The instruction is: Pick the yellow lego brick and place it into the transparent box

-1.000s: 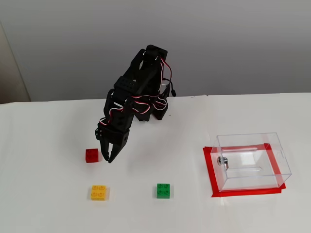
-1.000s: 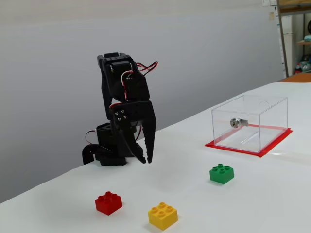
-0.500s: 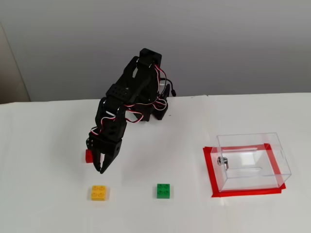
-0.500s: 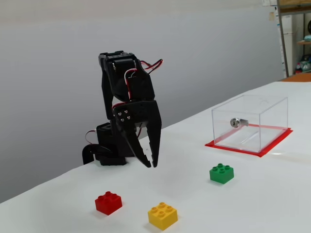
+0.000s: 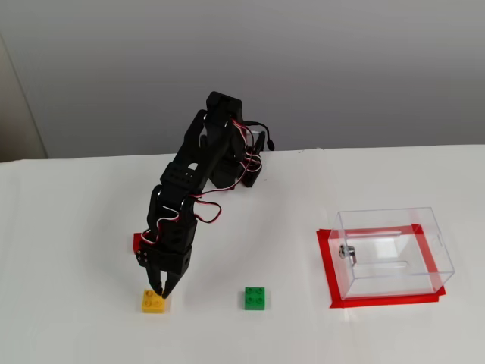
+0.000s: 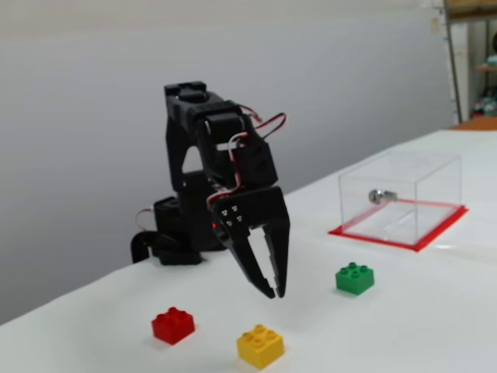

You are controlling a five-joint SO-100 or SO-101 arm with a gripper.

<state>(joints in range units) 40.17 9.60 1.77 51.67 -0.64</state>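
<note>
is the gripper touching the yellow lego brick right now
Apart. In a fixed view from the side, the gripper hangs above the yellow lego brick, with white table showing between its fingers and the brick's studs.

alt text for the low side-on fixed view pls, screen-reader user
A black robot arm reaches down, its pincer slightly parted, hovering just above the yellow lego brick on a white table. A red brick sits to the left, a green brick to the right, and the transparent box stands on red tape behind.
</note>
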